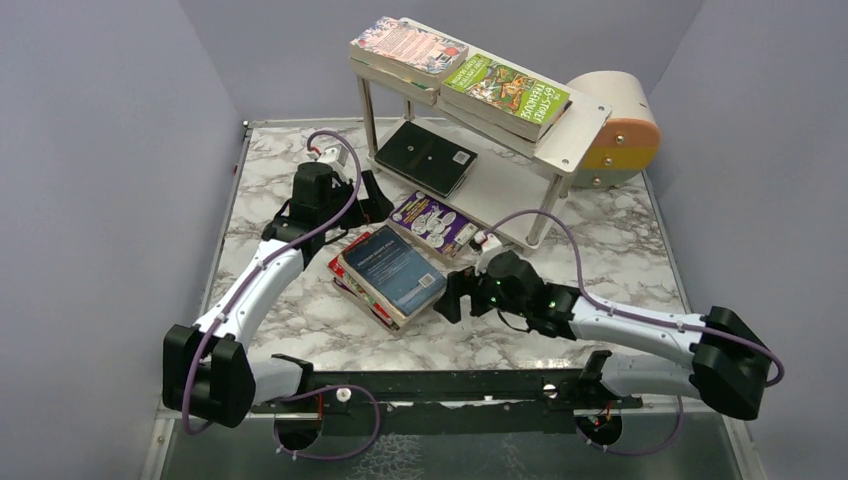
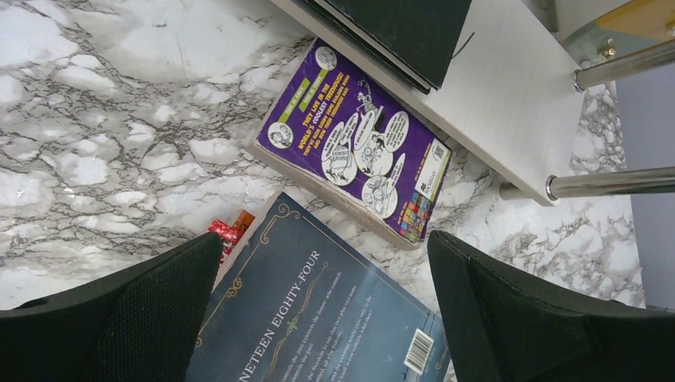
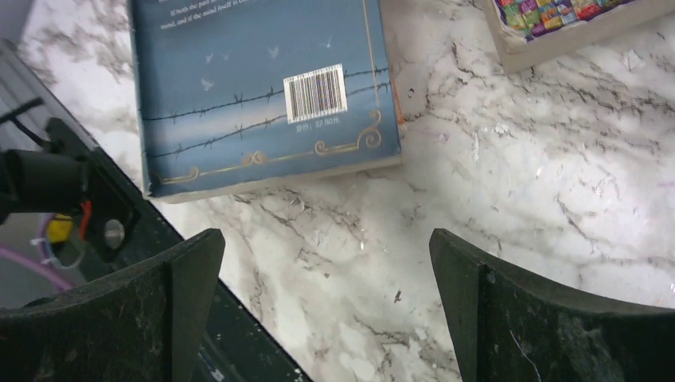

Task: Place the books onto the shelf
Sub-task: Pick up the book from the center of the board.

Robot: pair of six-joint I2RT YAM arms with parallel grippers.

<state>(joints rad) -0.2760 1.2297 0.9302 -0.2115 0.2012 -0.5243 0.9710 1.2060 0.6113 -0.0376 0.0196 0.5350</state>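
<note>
left gripper (image 2: 325, 259) and right gripper (image 3: 326, 243) hover with jaws wide apart, empty, by the blue book (image 1: 392, 272) on the table (image 1: 620, 250) pile. green book (image 1: 505, 88) and black book (image 1: 427, 158) lie on the shelf (image 1: 575, 135).

The blue book (image 2: 318, 318) carried "…NETEEN EIGHTY-FOUR" along its cover, the first letters cut off by the picture's edge. The green book (image 1: 505, 90) read "65-STOREY TREEHOUSE". The purple book (image 2: 358, 147) bore "THEY LIVE IN THE WORLD'S COOLEST TREEHOUSE!". The digits under the blue book's barcode (image 3: 315, 92) were too small to read.
</note>
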